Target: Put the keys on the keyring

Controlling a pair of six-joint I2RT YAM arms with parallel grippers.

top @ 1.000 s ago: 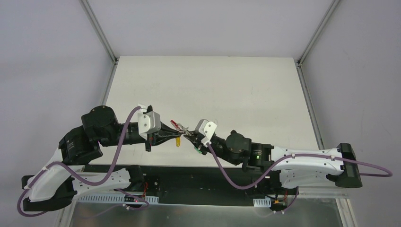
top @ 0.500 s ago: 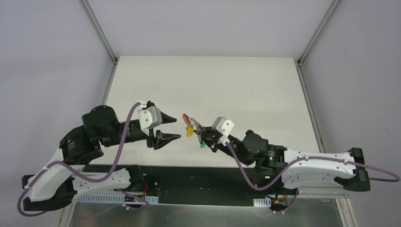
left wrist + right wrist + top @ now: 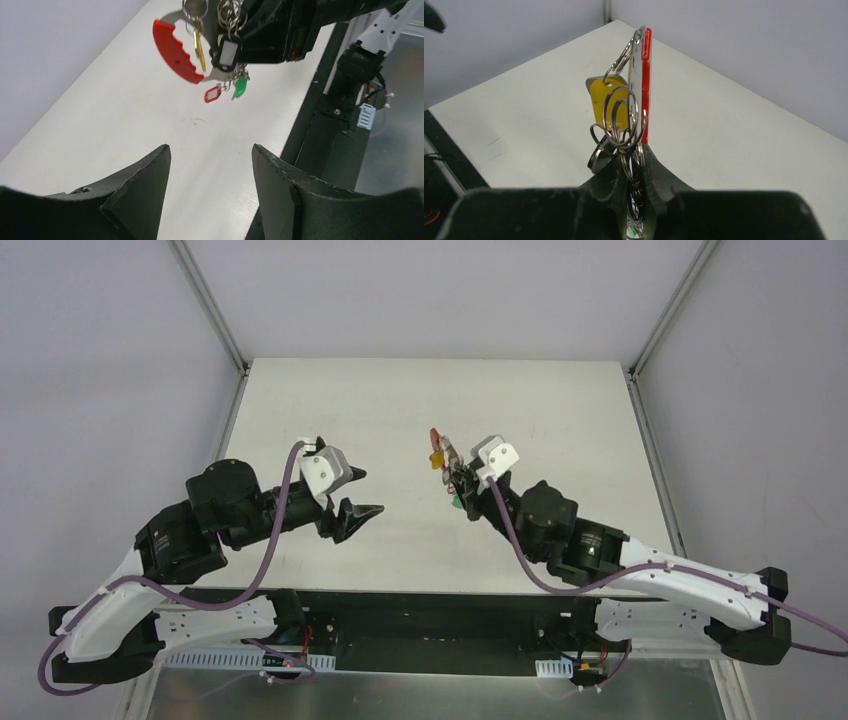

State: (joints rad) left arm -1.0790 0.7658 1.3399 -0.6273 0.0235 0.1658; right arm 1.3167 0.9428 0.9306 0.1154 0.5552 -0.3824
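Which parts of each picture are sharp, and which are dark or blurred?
Top view: soft, even light, hardly any shadow on the table, keyring tiny. Left wrist view: keyring sharp and well lit; left pincer's fingers dark and soft. Right wrist view: keyring crisp but edge-on; right pincer's fingers nearly black, blurred.

Robot lab test cell — a bench rig for arm trials

A plain white table [image 3: 560, 410] stands boxed in by blank grey panels [image 3: 100, 360], with aluminium frame posts [image 3: 208, 302] rising at 11 and 1 o'clock. The left arm [image 3: 190, 535] and right arm [image 3: 660, 575] are bolted to a black base rail [image 3: 420, 615] at 6 o'clock — purple cables [image 3: 265, 540] loop off them, and a slotted cable duct [image 3: 215, 658] runs beneath.
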